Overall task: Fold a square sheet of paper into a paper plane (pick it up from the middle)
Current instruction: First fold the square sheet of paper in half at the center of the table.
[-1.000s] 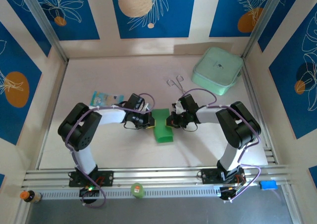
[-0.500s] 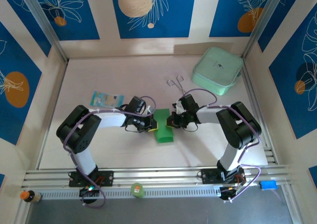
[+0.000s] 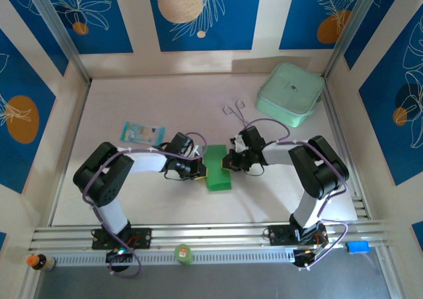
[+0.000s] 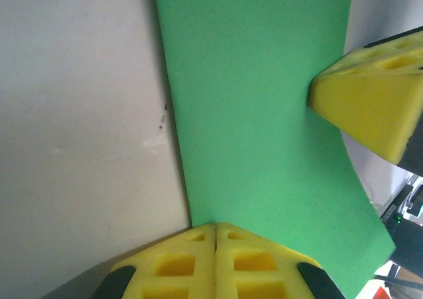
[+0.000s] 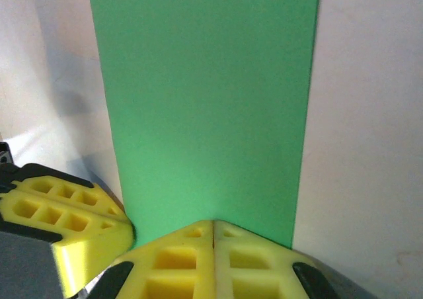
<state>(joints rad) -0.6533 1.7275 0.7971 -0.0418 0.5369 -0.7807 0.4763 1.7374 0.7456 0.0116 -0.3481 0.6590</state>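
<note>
The square sheet of paper point(image 3: 217, 171) is bright green and lies on the table as a long narrow band, its far end tilted slightly left. My left gripper point(image 3: 201, 170) is shut, its yellow tips point(image 4: 215, 225) resting on the band's left edge. My right gripper point(image 3: 229, 161) is shut too, its tips point(image 5: 213, 221) on the band's right edge. In the left wrist view the green paper point(image 4: 264, 114) runs away from my tips, with the right gripper's fingers point(image 4: 377, 107) on its far side. In the right wrist view the paper point(image 5: 205, 100) spans the middle, and the left gripper's fingers point(image 5: 59, 213) sit at the lower left.
A pale mint box point(image 3: 289, 94) stands at the back right. A thin metal tool point(image 3: 233, 108) lies just beyond the right gripper. A light-blue packet point(image 3: 142, 132) lies just beyond the left arm. A green roll point(image 3: 182, 253) sits on the front rail.
My left gripper has slid a little toward the near edge along the paper's left side. The band now looks flatter and straighter. The right gripper has stayed put.
</note>
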